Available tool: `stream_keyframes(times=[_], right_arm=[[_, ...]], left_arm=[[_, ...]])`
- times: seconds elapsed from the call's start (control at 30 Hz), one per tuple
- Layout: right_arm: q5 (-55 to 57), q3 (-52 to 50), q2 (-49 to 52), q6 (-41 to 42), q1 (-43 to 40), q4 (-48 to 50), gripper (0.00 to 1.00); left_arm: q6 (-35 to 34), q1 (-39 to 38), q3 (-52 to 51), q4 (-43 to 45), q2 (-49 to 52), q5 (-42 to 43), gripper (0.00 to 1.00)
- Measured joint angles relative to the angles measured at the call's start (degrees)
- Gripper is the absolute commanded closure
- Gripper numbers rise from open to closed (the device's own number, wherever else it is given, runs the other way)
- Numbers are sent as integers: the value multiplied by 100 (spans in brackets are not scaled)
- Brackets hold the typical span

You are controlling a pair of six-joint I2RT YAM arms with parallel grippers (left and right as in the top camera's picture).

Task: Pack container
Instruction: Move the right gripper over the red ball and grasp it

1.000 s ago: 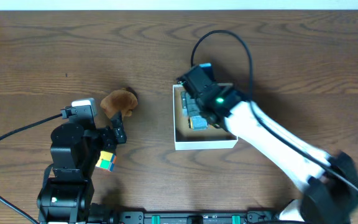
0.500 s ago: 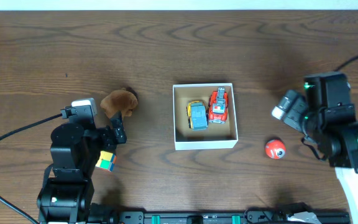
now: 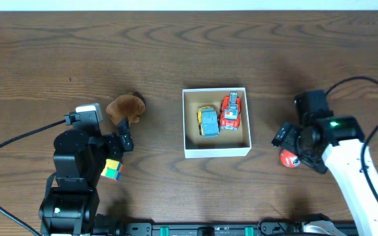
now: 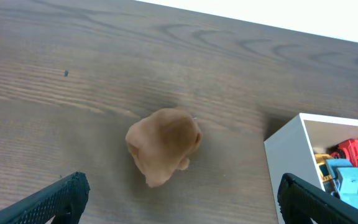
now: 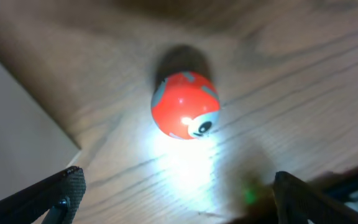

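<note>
While your right claw (image 5: 179,190) hangs open over the red ball (image 5: 185,104), left claw (image 4: 179,199) open beside brown plush toy (image 4: 163,144), blue car (image 3: 207,122), red truck (image 3: 231,111) in container (image 3: 216,152)

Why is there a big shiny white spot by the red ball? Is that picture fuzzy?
Right wrist view: bright glare washes out the brown wooden table just below the small red-orange ball, and the picture looks soft and blurry. Left wrist view: even light, sharp wood grain, a soft shadow beside the fuzzy brown plush toy. Overhead view: no such glare.
</note>
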Motion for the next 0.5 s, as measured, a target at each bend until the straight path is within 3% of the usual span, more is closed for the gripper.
stream_keyframes(times=[0.5], right_arm=[[-129,-645,909,0,0,1150,1]], left_arm=[[0,0,0,-2,0,0,2]])
